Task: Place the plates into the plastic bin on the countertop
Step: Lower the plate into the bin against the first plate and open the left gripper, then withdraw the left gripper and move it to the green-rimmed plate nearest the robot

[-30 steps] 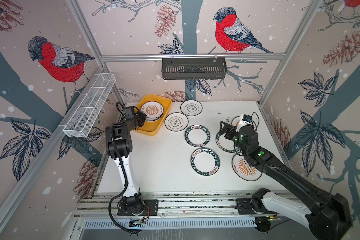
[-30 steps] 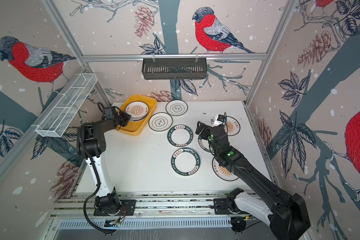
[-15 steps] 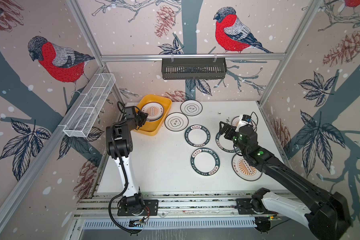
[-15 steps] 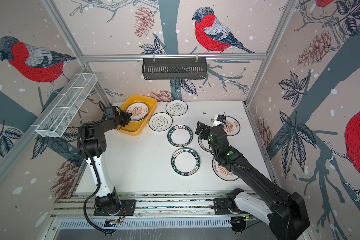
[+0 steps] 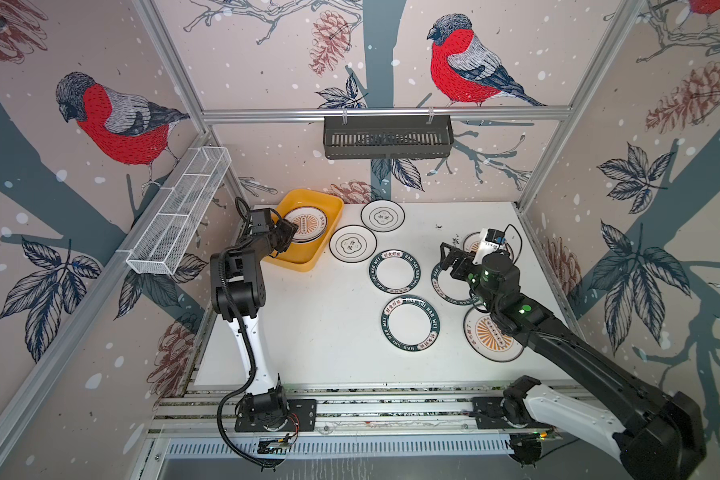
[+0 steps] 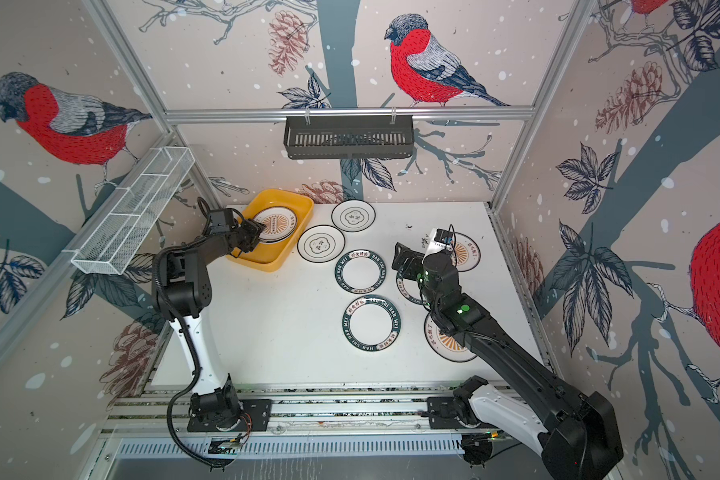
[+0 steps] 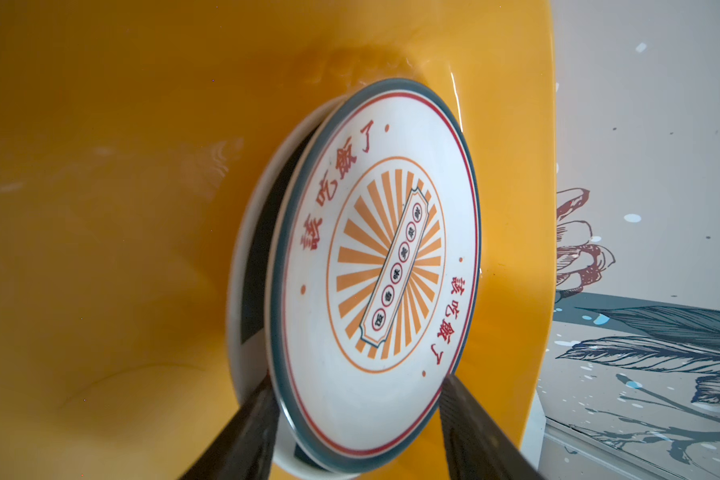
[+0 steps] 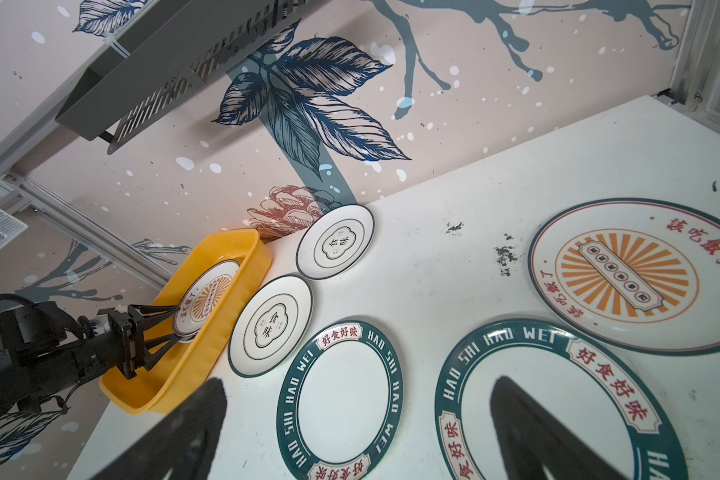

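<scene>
The left gripper (image 5: 287, 233) has opened off the sunburst plate (image 7: 383, 266), which lies atop another plate (image 7: 235, 299) in the plastic bin (image 5: 296, 262), with the arm reaching low over the bin's wall. The right gripper (image 5: 449, 259) hovers wide open and empty over a green-rimmed plate (image 8: 466, 374) on the countertop (image 5: 316, 332).

The left arm (image 5: 238, 291) has black joints, a white lower link and a looped black cable (image 5: 225, 411). The right arm (image 5: 558, 345) matches and bears green indicator lights (image 5: 526, 308). The left tool (image 7: 358, 380) and right tool (image 8: 358, 384) have black tapered fingers.
</scene>
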